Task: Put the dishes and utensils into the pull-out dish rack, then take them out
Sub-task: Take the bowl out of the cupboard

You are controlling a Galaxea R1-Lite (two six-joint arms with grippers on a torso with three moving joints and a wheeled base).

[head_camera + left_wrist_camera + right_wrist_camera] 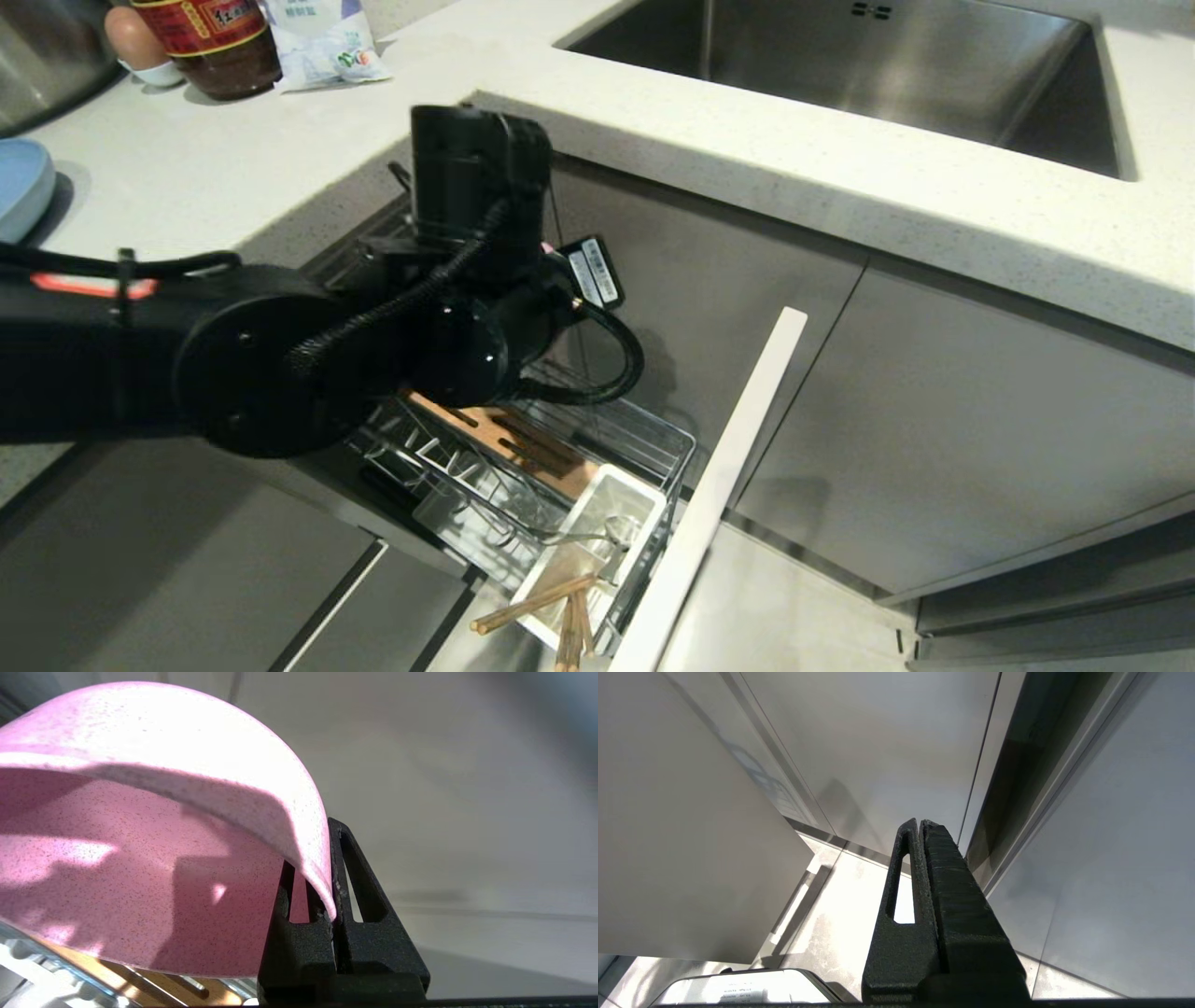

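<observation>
left arm [280, 364] hangs over the back half of the pull-out dish rack [644, 439], blocking it from above. front end is reachable, but chopsticks [537, 607] stick out of the cutlery caddy [644, 513]. white front panel [719, 485] walls the right side; countertop edge [747, 149] overhangs behind.

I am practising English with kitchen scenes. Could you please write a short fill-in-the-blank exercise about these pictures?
1. The left gripper pinches the rim of the round matte ____ bowl.
2. The light wooden chopsticks lie in the white plastic ____.
3. The right gripper is shut and holds ____.

Missing words: pink; caddy; nothing
</observation>
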